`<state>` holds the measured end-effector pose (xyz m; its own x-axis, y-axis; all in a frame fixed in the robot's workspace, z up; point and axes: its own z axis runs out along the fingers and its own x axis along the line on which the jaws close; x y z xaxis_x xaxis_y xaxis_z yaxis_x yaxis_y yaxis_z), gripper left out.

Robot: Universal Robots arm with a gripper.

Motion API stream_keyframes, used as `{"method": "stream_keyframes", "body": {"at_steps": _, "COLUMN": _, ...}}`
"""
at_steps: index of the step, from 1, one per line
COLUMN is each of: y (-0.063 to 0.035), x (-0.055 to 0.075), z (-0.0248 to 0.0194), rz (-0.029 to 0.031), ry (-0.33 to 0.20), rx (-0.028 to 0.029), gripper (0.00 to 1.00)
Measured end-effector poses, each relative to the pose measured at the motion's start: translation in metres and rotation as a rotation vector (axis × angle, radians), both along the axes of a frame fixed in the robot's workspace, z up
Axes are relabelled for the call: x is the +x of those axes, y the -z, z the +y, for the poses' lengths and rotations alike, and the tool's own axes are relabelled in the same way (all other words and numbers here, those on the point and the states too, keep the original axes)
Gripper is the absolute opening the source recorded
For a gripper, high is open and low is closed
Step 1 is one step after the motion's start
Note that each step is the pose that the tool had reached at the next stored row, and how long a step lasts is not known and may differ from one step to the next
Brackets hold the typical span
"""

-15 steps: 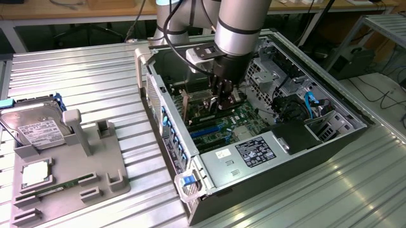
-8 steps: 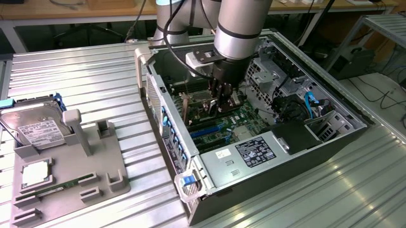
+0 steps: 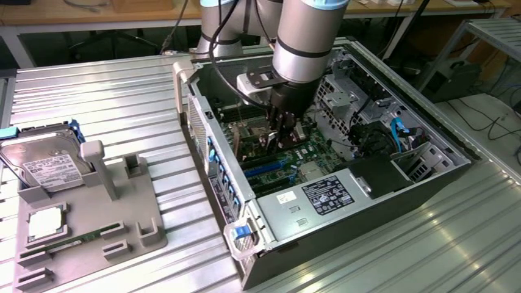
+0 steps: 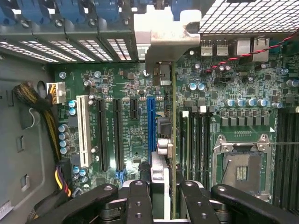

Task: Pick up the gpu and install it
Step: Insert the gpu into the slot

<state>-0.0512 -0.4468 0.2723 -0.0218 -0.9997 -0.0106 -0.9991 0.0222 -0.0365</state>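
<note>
Step in hand: install phase, pickup done. Gripper (image 4: 163, 201) is clenched on the gpu (image 4: 173, 116), fingers pinching the card's top edge from both sides. In the wrist view the card is seen edge-on, upright, running from the gripper toward the rear of the case, with its silver bracket (image 4: 163, 42) up by the rear slot openings. The card sits just beside the blue slot (image 4: 151, 126), between that slot and the black memory slots (image 4: 196, 140). Can't tell if the bottom edge has entered a slot yet, as the contact line is hidden under the card.

Exterior view: arm reaches down into the open PC case (image 3: 456, 165), gripper (image 3: 285, 125) low over the motherboard (image 3: 305, 152), approx mid-case. Hard drive (image 3: 45, 162) and grey parts tray (image 3: 89, 232) lie on the bench (image 3: 122, 97), well apart from the case, on the exterior view's left.

Judgement: seating calls for the card's edge connector lined up along the slot, bracket squared to the rear opening, and a straight downward press with no tilt. A skewed press could jam the card.

Writing: power supply label (image 3: 326, 194), drive label and board silkscreen are all too small to read. No brands legible.
</note>
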Motion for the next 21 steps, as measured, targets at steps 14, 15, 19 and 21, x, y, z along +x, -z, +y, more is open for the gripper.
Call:
{"method": "stream_keyframes", "body": {"at_steps": 14, "y": 0.0166, "x": -0.004, "z": -0.0018, "rz": 0.0000, "ry": 0.000, "rx": 0.0007, "gripper": 0.29}}
{"method": "stream_keyframes", "body": {"at_steps": 15, "y": 0.0178, "x": -0.004, "z": -0.0018, "rz": 0.0000, "ry": 0.000, "rx": 0.0007, "gripper": 0.29}}
{"method": "stream_keyframes", "body": {"at_steps": 19, "y": 0.0233, "x": -0.005, "z": -0.0018, "rz": 0.0000, "ry": 0.000, "rx": 0.0007, "gripper": 0.29}}
{"method": "stream_keyframes", "body": {"at_steps": 21, "y": 0.0253, "x": -0.006, "z": -0.0018, "rz": 0.0000, "ry": 0.000, "rx": 0.0008, "gripper": 0.29}}
